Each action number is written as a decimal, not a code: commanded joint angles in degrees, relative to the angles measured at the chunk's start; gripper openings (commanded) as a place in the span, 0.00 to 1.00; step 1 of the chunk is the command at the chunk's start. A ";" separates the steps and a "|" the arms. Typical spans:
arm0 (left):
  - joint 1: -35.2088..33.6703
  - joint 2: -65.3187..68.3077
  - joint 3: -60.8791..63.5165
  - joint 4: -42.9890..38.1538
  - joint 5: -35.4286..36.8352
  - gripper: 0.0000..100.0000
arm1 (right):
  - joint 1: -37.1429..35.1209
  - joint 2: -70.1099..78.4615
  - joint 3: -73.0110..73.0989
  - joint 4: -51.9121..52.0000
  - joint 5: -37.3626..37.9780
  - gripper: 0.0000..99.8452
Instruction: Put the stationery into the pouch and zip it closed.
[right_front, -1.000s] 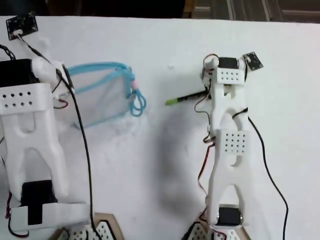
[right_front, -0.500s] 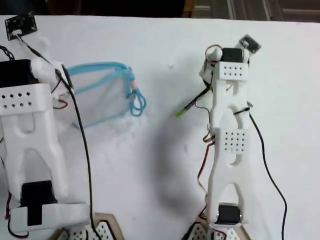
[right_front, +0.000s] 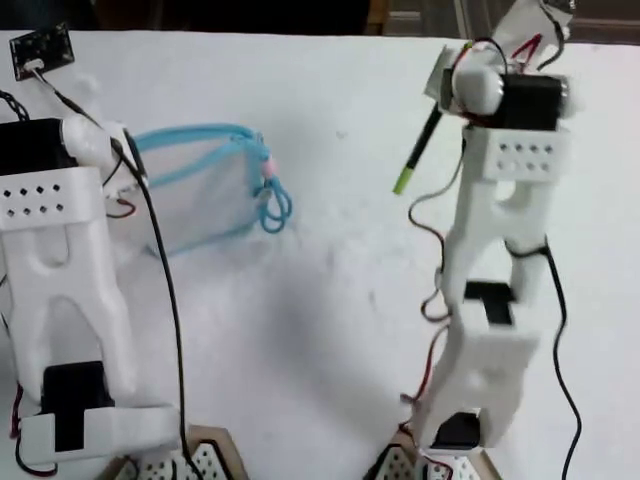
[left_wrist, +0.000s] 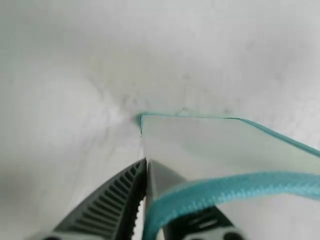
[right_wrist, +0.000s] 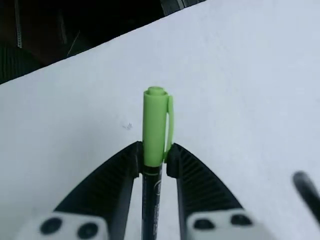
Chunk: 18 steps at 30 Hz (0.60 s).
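Note:
A clear pouch (right_front: 200, 195) with a turquoise zipper edge lies at the left of the white table, its loop pull (right_front: 274, 205) toward the middle. My left gripper (left_wrist: 146, 172) is shut on the pouch's corner edge (left_wrist: 200, 192), seen close in the left wrist view. My right gripper (right_wrist: 152, 160) is shut on a black pen with a green cap (right_wrist: 156, 122), lifted above the table at the right. In the high view the pen (right_front: 417, 153) hangs slanted, cap up, from the raised right arm (right_front: 505, 150), well apart from the pouch.
White tabletop (right_front: 330, 300) stretches open between the two arms. A small black circuit board (right_front: 42, 48) with a wire sits at the far left corner. The table's far edge (right_front: 300, 36) borders a dark background.
The right arm has risen and swung right with the pen, lifting it off the table; the pen tilted from lying flat to hanging cap up. Left arm and pouch kept still.

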 joint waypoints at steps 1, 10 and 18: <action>0.31 1.19 0.62 0.18 -0.26 0.02 | -0.13 -15.43 13.80 1.27 3.43 0.02; 0.31 1.19 0.62 0.18 -0.26 0.02 | -9.45 -42.86 50.55 0.48 16.44 0.02; 0.31 1.19 0.62 0.18 -0.26 0.02 | -22.20 -54.46 61.98 -24.75 11.69 0.02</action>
